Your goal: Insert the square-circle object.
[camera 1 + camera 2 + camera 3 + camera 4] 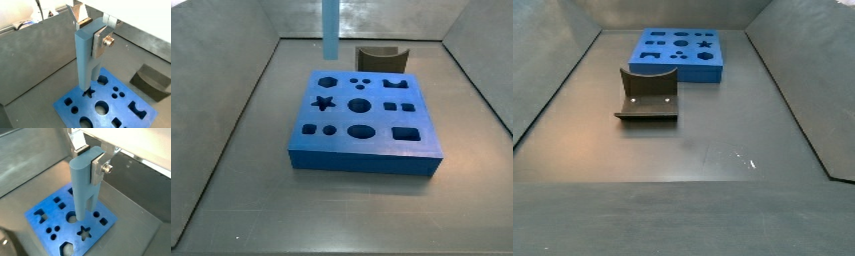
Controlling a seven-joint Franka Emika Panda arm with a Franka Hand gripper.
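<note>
The square-circle object (85, 55) is a tall slim light-blue bar, and it also shows in a wrist view (83, 183). My gripper (92, 32) is shut on its upper end, one silver finger (102, 42) on each side, as both wrist views (90, 159) show. The bar hangs upright above the dark-blue block (107, 105) with shaped holes, its lower end over the star hole (87, 92) side. In a side view the bar (331, 28) comes down from the top edge above the block's (365, 120) far left corner; the gripper is out of that view.
The dark grey curved fixture (647, 98) stands on the floor apart from the block (680, 52), and shows in other views (381, 57) (150, 80). Grey walls (251, 90) enclose the floor on all sides.
</note>
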